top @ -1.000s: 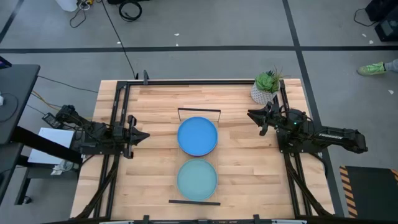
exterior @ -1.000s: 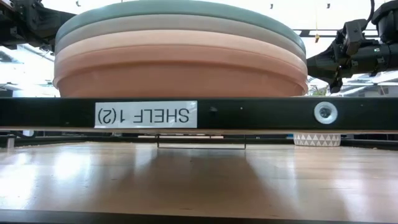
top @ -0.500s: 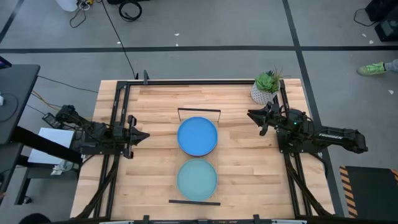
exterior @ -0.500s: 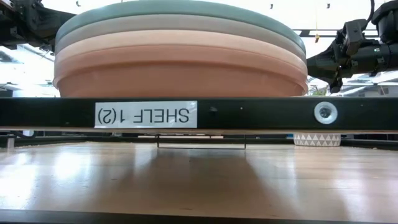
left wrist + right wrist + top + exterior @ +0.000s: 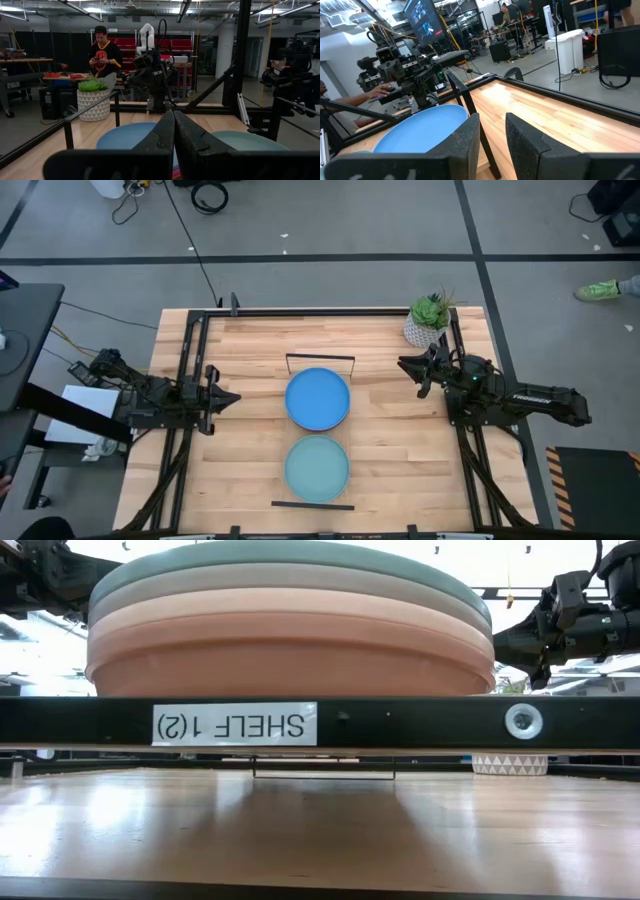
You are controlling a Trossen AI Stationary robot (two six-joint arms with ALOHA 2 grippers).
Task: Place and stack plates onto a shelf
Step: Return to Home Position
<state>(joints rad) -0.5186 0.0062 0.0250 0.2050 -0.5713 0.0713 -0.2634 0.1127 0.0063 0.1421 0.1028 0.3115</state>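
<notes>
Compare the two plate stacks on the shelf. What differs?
Top plate: blue on the blue-topped stack, light aqua on the aqua-topped stack. Place: blue-topped stack sits at the shelf end nearer the potted plant; aqua-topped stack at the other end. Low view: aqua-topped stack shows four layers and hides the blue-topped stack. Shared: round, same width, on the shelf, clear of the left gripper and right gripper, parked at the sides.

Around my work table
A white potted plant (image 5: 424, 325) stands at the upper right corner of my plank tabletop (image 5: 250, 460). On the grey floor, a black cable coil (image 5: 209, 196) lies at top centre and a green shoe (image 5: 598, 290) at far right. A person (image 5: 103, 52) stands upper left in my left wrist view.
</notes>
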